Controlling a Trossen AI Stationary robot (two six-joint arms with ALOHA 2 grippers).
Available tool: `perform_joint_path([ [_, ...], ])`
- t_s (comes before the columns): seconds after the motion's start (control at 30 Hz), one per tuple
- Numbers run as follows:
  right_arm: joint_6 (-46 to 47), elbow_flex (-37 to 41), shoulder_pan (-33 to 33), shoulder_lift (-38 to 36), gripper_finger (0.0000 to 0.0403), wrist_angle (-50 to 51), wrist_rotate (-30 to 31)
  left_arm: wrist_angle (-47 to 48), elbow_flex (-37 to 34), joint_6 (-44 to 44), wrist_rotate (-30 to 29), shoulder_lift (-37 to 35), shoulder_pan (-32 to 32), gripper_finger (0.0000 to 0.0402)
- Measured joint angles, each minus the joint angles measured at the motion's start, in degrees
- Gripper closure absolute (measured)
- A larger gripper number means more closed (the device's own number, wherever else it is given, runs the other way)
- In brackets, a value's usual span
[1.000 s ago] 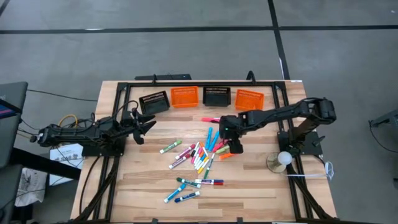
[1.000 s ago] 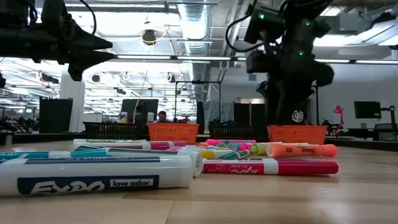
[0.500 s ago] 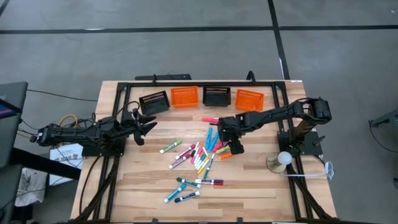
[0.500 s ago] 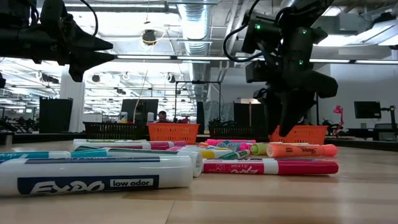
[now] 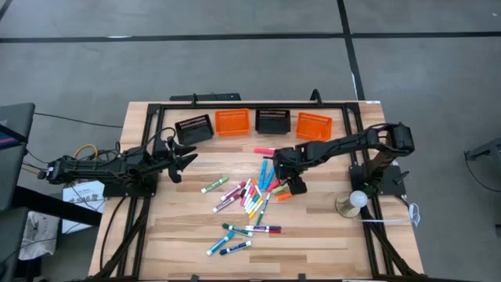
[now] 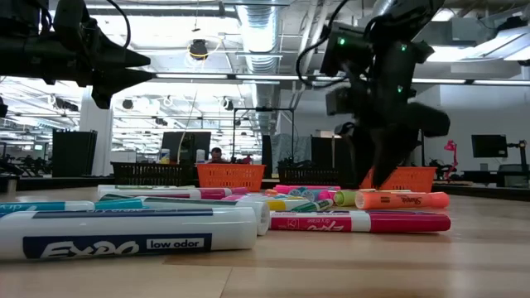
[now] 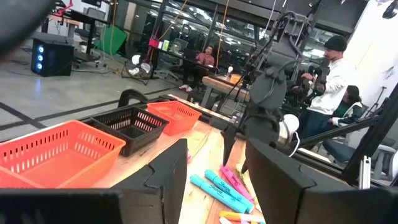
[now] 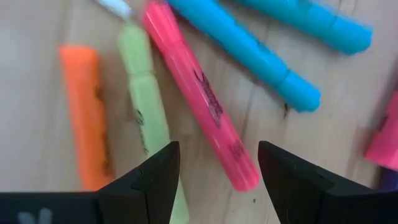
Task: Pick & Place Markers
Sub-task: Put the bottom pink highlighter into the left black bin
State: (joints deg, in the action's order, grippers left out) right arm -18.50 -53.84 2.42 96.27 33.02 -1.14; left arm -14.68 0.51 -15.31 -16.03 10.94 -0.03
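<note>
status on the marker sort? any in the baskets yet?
Done: nothing visible; the four baskets look empty from above.
In hand: nothing held. The right end effector hangs open over a pink marker at the pile's right edge; the left end effector waits open at the table's left.
Left: the whole pile of markers lies on the table.

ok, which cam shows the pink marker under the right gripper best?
Right wrist view: the pink marker's near end lies between the open right gripper fingers. High view shows only a speck in the pile; the low view doesn't single it out, but the left wrist view does.
</note>
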Motion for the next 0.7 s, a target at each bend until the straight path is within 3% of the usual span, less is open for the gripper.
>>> perform_joint_path([
  [0.4,0.0,-0.14,0.81,3.84,0.0205,-1.3,0.85,-0.42,0.0,0.0,0.0,0.07,0.0,0.0238],
  [0.7,0.46,-0.04,1.31,3.75,0.0313,-1.02,0.08,-0.44,0.0,0.02,0.0,0.07,0.0,0.0238],
])
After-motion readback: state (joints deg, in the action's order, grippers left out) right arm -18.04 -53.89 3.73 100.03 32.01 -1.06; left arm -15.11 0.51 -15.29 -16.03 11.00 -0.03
